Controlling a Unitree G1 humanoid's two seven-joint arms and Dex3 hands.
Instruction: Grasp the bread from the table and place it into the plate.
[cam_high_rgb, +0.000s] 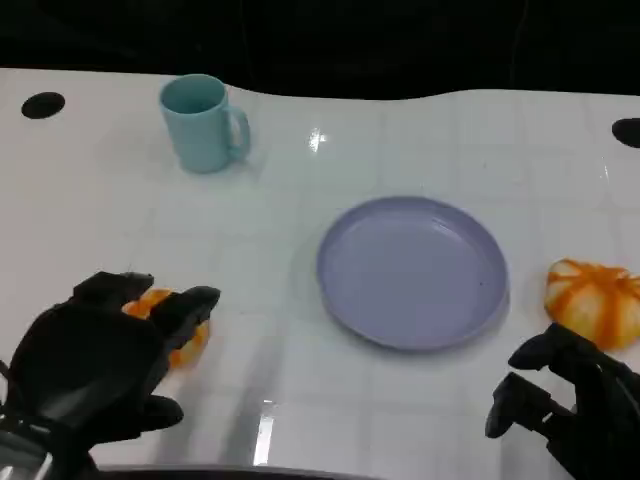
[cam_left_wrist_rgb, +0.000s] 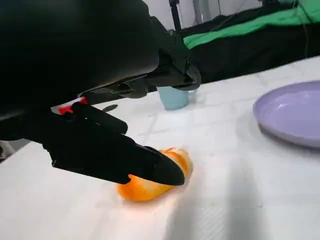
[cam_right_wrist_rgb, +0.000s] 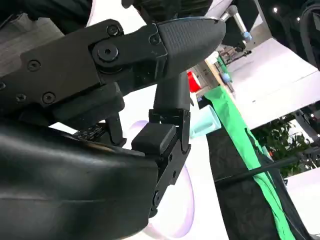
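Note:
An orange bread roll (cam_high_rgb: 186, 341) lies on the white table at the lower left. My left hand (cam_high_rgb: 95, 365) reaches over it with fingers spread on both sides. In the left wrist view one finger (cam_left_wrist_rgb: 115, 155) lies across the front of the bread (cam_left_wrist_rgb: 145, 189), and the others hang above it; the bread still rests on the table. The lavender plate (cam_high_rgb: 345, 305) sits at the centre with nothing in it and shows to the side in the left wrist view (cam_left_wrist_rgb: 290, 112). Near the front right edge my right hand (cam_high_rgb: 565, 400) holds nothing, its fingers apart (cam_right_wrist_rgb: 125, 100).
A light blue mug (cam_high_rgb: 200, 125) stands at the back left, beyond the bread (cam_left_wrist_rgb: 172, 97). An orange and white striped round item (cam_high_rgb: 595, 300) lies right of the plate, just beyond my right hand. Bare table separates the bread from the plate.

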